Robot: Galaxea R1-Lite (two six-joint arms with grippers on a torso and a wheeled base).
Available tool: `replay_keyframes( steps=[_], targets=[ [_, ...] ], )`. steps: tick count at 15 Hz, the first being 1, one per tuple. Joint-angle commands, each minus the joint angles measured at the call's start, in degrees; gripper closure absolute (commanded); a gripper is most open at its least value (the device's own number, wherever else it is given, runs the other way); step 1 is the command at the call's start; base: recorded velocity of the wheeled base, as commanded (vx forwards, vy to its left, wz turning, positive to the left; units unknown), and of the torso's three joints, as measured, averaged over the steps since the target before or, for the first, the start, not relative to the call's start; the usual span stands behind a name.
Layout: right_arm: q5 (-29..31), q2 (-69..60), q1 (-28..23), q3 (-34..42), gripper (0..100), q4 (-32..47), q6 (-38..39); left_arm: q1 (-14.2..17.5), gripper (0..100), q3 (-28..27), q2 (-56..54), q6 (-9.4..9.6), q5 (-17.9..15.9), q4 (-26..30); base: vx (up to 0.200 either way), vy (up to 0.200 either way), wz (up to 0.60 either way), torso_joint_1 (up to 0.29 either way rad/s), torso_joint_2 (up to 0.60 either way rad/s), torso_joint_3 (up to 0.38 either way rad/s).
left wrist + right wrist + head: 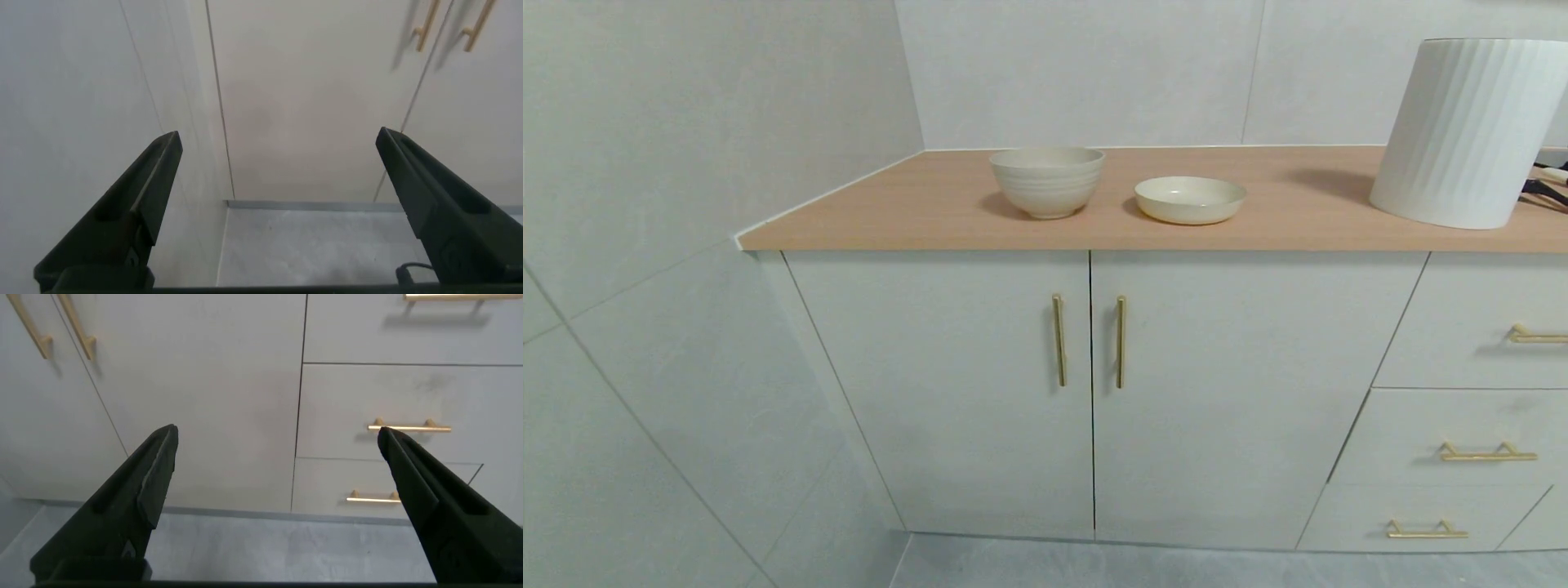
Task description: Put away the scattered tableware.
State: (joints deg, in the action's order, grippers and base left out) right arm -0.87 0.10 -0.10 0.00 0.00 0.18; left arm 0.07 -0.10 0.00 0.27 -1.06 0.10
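left gripper (279, 139): jaws spread wide with nothing between them, held low before the left cabinet door (310, 98). the grey floor (327, 245) lies below and the tiled wall (73, 98) stands to the left.

right gripper (278, 431): jaws also spread wide and empty, held low where the right cabinet door (196, 392) meets the stack of drawers (392, 400). a brass drawer handle (409, 427) shows just beside the tip of one finger.

both doors are closed. their two upright brass door handles (1058, 340) stand side by side at the middle seam.

tableware, seen from the head camera: a ribbed cream bowl (1047, 180) and a shallow cream dish (1190, 198) stand upright on the wooden countertop (915, 204). the bowl is to the left and the dish to the right. they are near each other but apart, toward the near edge and above the doors.

a tall white ribbed container (1462, 131) stands well to the right of the dish, above the drawers. dark objects (1547, 186) lie beside it at the right edge, cut off too much to identify.
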Motion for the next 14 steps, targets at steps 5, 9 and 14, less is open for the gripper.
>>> replay_keyframes(
  steps=[5,9,14],
  targets=[
    [-0.01,-0.01,0.01,0.0,0,0.0,-0.01,0.01,0,0.01,0.09,0.0,0.01,-0.01,0.0,0.0,0.0,-0.002,0.01,0.016],
    [-0.01,-0.01,0.01,0.0,0,0.0,-0.09,0.01,0,0.01,0.09,0.0,0.01,-0.01,0.0,0.0,0.0,0.0,0.0,0.0],
    [-0.01,-0.01,0.01,0.0,0,0.0,-0.18,0.01,0,0.01,0.09,0.0,0.01,0.08,0.0,0.0,-0.24,-0.001,0.0,0.002]
  ],
)
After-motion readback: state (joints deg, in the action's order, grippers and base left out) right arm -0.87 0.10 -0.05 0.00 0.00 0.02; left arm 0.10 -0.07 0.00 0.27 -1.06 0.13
